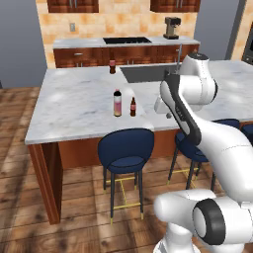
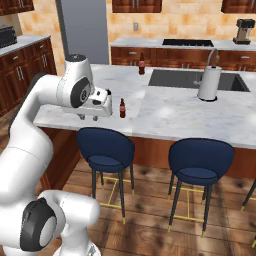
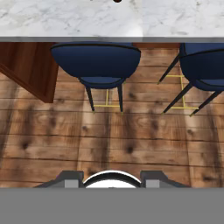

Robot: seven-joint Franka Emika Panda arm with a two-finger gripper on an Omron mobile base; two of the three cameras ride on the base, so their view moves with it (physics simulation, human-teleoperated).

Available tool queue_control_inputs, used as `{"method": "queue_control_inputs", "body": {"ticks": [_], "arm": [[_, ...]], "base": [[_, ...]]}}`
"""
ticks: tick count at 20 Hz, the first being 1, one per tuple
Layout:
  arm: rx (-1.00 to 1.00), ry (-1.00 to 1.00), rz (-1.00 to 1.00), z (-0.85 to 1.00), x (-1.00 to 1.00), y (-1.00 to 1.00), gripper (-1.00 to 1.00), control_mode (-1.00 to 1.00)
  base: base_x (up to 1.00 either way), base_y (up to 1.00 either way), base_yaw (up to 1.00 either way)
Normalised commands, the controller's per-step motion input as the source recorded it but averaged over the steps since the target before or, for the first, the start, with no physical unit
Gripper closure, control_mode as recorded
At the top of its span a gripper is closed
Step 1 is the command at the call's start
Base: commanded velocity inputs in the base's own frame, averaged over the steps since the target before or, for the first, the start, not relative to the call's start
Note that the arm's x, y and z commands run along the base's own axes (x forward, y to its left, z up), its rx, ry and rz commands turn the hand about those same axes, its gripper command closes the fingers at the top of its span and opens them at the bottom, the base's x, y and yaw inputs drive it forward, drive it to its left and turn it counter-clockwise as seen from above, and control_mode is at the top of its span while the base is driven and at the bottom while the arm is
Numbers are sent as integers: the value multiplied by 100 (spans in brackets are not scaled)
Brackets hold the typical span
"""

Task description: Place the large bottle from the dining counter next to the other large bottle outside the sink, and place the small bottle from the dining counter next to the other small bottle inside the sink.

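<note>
Left base view gives you both bottles to be moved: the tall pink-and-white bottle [image 1: 117, 103] and the slender brown bottle [image 1: 133, 106] stand upright just beside each other, apart, near the front edge of the dining counter [image 1: 74, 106], above the blue stool [image 1: 126, 150]. The tall dark brown bottle [image 1: 112, 66] waits at the far side, just outside the left corner of the sink [image 1: 146, 74].

Your gripper [image 2: 88, 117] hangs off the counter's front edge, over the stools, pointing down at the floor; it holds nothing, and you cannot tell from these views how far apart the jaws stand.

Expect the pink bottle to be rigid, smooth and probably slippery, and top-heavy enough to tip if nudged. Take it around the body at mid-height rather than the narrow dark neck, approaching from the side away from the brown bottle so you don't knock it over.
</note>
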Motion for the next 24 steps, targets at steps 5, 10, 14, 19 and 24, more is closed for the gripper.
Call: {"method": "queue_control_inputs", "body": {"ticks": [5,10,14,19,24], "arm": [[0,0,0,0,0,0,-100,100],[0,0,0,0,0,0,-100,100],[0,0,0,0,0,0,-100,100],[0,0,0,0,0,0,-100,100],[0,0,0,0,0,0,-100,100]], "base": [[1,0,0],[19,15,0],[33,31,0],[37,32,0],[42,32,0]]}}
